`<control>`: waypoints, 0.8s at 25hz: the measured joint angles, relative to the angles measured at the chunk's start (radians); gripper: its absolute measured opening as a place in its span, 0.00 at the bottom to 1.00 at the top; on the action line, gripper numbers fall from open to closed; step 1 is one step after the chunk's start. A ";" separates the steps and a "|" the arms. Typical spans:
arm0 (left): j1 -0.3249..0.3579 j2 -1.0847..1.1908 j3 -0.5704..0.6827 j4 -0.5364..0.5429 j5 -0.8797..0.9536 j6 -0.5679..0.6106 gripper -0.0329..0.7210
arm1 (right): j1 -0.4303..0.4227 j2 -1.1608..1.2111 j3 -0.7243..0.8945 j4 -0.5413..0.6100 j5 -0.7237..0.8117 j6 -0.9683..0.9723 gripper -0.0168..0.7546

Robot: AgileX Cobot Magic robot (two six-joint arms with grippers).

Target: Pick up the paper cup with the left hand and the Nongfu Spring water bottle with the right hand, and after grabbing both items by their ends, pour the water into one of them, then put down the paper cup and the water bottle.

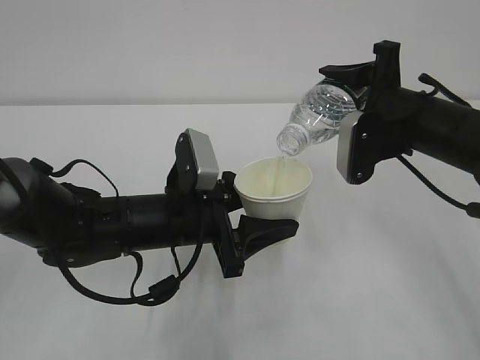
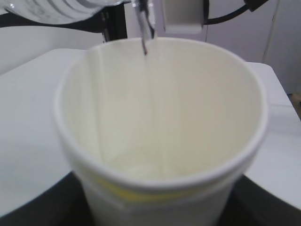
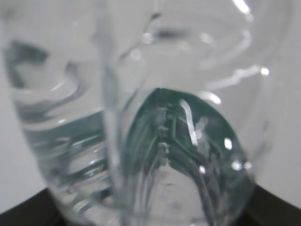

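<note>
My left hand [image 1: 259, 225] occupies the lower left and centre of the exterior view, its fingers pinching the paper cup [image 1: 273, 189] low on its wall, so the cup stands upright and clear of the white table [image 1: 390, 300]. My right hand [image 1: 360, 86] enters from the upper right, clamped on the base end of the Nongfu Spring water bottle [image 1: 319, 116], which is tilted with its uncapped mouth pointing down and left, just above the cup's far rim. A thin stream of the water [image 1: 282, 166] falls from that mouth into the cup; the left wrist view shows the stream [image 2: 146, 47] crossing the rim at upper centre and the cup interior [image 2: 160, 117] pale, with only a shallow pool apparent at the bottom. The right wrist view is filled by the clear ribbed bottle wall [image 3: 141, 141] with a dark green patch behind it, too blurred to read. I judge pouring to be under way. Risks noted: the stream lands near the far edge, so a small drift of either arm could send water over the rim onto the table; steeper tilt could produce a surge and splash; the thin paper wall could deform under my grip as it fills; the bottle, held only at its end, could pivot between my fingers.
</note>
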 joint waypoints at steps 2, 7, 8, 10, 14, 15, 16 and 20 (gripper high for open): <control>0.000 0.000 0.000 0.000 0.000 0.000 0.63 | 0.000 0.000 0.000 -0.001 0.000 0.000 0.60; 0.000 0.000 0.000 0.000 0.000 0.000 0.63 | 0.000 0.000 0.000 -0.002 0.000 0.000 0.60; 0.000 0.000 0.000 0.000 0.000 0.000 0.63 | 0.000 0.000 0.000 -0.002 0.000 0.000 0.60; 0.000 0.000 0.000 0.000 0.000 0.000 0.63 | 0.000 0.000 0.000 -0.002 0.000 0.000 0.60; 0.000 0.000 0.000 0.000 0.000 0.000 0.63 | 0.000 0.000 0.000 -0.003 0.000 0.000 0.60; 0.000 0.000 0.000 0.000 0.000 0.000 0.63 | 0.000 0.000 0.000 -0.003 0.000 0.000 0.60; 0.000 0.000 0.000 0.000 0.000 0.000 0.63 | 0.000 0.000 0.000 -0.003 0.000 0.000 0.60; 0.000 0.000 0.000 0.003 0.002 0.000 0.62 | 0.000 0.000 0.000 -0.004 0.000 -0.004 0.60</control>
